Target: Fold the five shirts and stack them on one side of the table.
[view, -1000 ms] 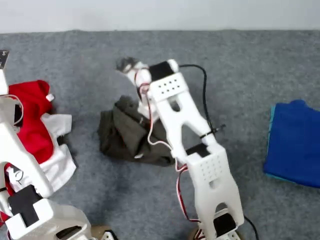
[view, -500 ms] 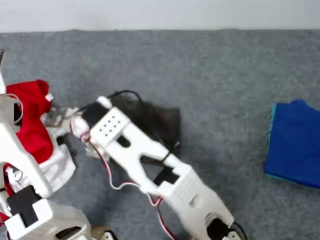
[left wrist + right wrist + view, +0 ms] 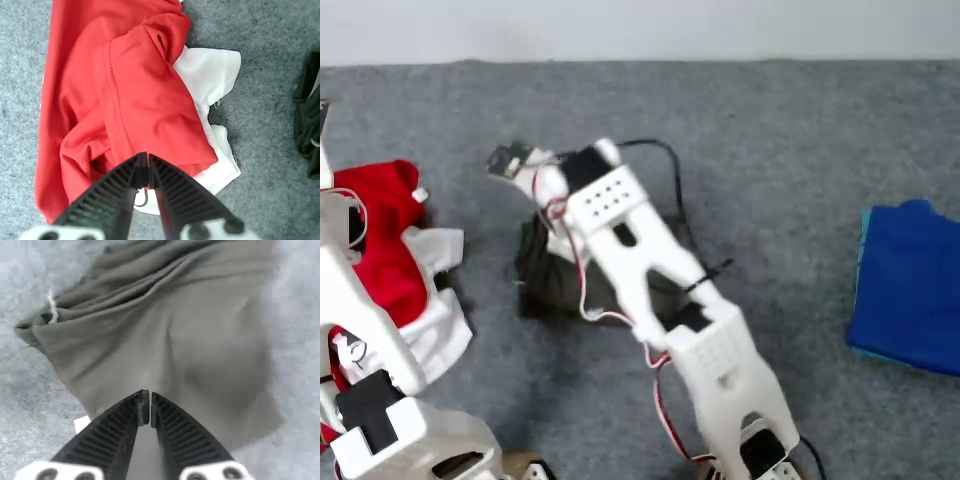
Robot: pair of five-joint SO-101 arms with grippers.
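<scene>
Dark olive shirt [image 3: 552, 278] sits mid-table, bunched and creased, partly under my right arm [image 3: 650, 270]. Red shirt [image 3: 125, 100] is crumpled at the left side of the table, lying on top of a white shirt [image 3: 212, 75] that pokes out beside and below it; the two are touching. The olive one lies near them but apart, with bare grey table [image 3: 770, 130] between. Blue shirt [image 3: 910, 285] is folded flat at the far right edge, well apart from the rest, with a thin teal strip [image 3: 863, 250] showing along its left side; can't tell if that's a separate shirt under it. Right gripper [image 3: 145, 402]: fingers closed to a hairline gap, nothing visible between them, poised above the olive fabric. In the high view it sits raised over the shirt. Can't tell if the tips touch the cloth. Left gripper [image 3: 148, 164]: fingers pressed together too, tips over the lower edge of the red shirt where it meets the white. I see no fabric pinched in it, and contact is unclear.
</scene>
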